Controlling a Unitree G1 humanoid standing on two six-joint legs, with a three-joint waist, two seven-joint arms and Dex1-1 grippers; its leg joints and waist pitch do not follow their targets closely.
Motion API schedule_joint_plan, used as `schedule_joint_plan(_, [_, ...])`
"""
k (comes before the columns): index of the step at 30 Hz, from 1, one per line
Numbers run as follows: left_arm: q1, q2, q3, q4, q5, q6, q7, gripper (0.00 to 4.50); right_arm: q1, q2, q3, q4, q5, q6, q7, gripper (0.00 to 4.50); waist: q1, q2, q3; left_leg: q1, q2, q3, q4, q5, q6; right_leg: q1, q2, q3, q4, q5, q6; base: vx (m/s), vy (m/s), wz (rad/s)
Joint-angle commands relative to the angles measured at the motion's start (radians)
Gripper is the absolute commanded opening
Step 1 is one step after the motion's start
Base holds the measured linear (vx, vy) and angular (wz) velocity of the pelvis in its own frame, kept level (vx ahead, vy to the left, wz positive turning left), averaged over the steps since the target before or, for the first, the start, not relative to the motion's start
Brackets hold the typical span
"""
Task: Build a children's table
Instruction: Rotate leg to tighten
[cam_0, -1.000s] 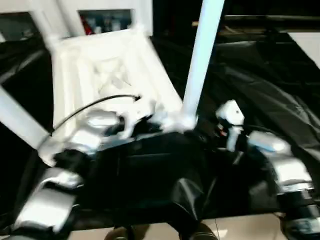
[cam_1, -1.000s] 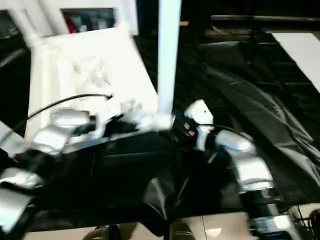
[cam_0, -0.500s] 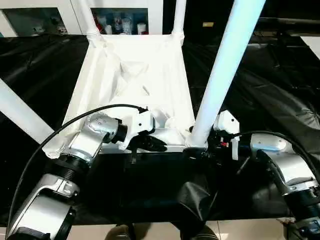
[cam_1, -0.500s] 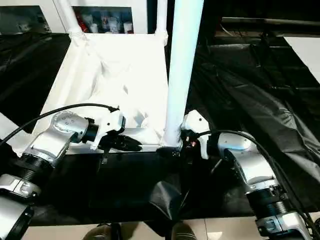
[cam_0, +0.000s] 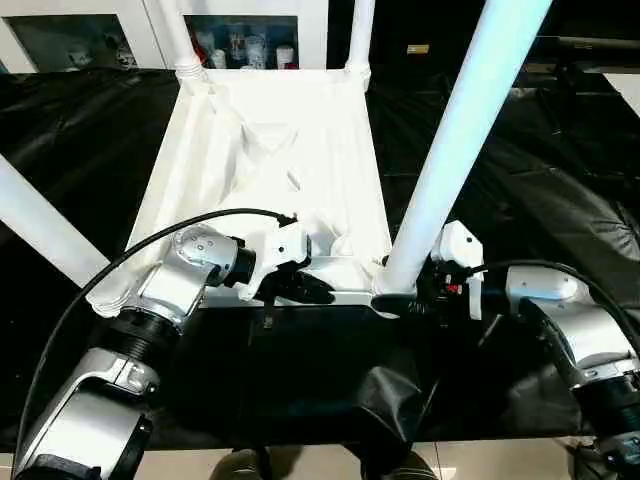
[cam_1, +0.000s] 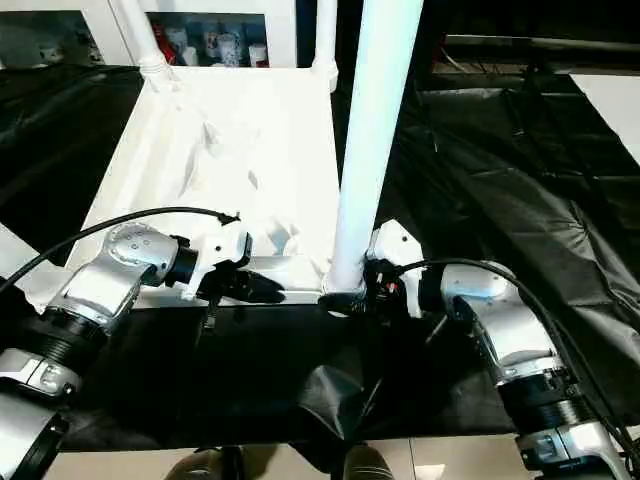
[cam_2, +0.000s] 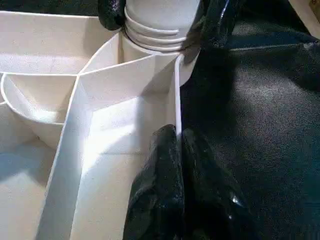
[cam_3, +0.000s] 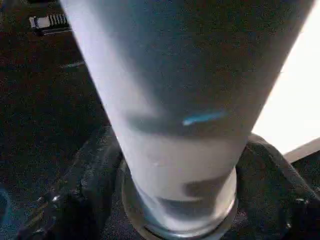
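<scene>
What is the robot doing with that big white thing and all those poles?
It is building a children's table. The white tabletop lies upside down on a black sheet, and legs stand in its corner sockets. The left gripper pinches the tabletop's near rim between its fingers to hold it steady. The right gripper wraps around the bottom of the near right leg, right where the leg goes into its corner socket.
</scene>
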Motion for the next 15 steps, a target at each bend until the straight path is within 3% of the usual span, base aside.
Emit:
schedule_joint_plan(1, [0.020, -0.004, -0.023, -0.003, -0.008, 0.008, -0.019, 0.00, -0.001, -0.008, -0.007, -0.005, 0.011, 0.005, 0.015, 2.99, 0.001, -0.012, -0.088, 0.018, 0.048, -0.010, -0.042, -0.028, 0.178, 0.071, -0.047, 0.029, -0.029, 0.009, -0.323, 0.000, 0.000, 0.00])
schedule_joint_plan(9, [0.022, -0.007, -0.021, 0.001, -0.005, 0.009, -0.008, 0.00, 0.026, 0.003, 0.000, -0.014, 0.012, 0.009, 0.009, 2.70, 0.006, -0.012, -0.083, 0.020, 0.048, -0.011, -0.044, -0.080, 0.150, 0.068, -0.048, 0.030, -0.038, -0.077, -0.308, 0.000, 0.000, 0.00])
schedule_joint_plan(13, [0.011, -0.052, -0.003, 0.047, 0.020, 0.024, 0.112, 0.00, 0.052, 0.076, -0.046, 0.000, 0.004, 0.030, -0.149, 2.70, 0.004, -0.011, -0.079, 0.018, 0.046, -0.013, -0.047, -0.101, 0.132, 0.065, -0.049, 0.031, -0.043, -0.116, -0.296, 0.000, 0.000, 0.00])
schedule_joint_plan(15, [0.001, -0.078, 0.007, 0.072, 0.030, 0.039, 0.175, 0.00, 0.056, 0.120, -0.071, 0.020, -0.009, 0.037, -0.244, 2.69, -0.004, -0.015, -0.074, 0.019, 0.043, -0.015, -0.051, -0.155, 0.097, 0.062, -0.049, 0.031, -0.056, -0.216, -0.270, 0.000, 0.000, 0.00])
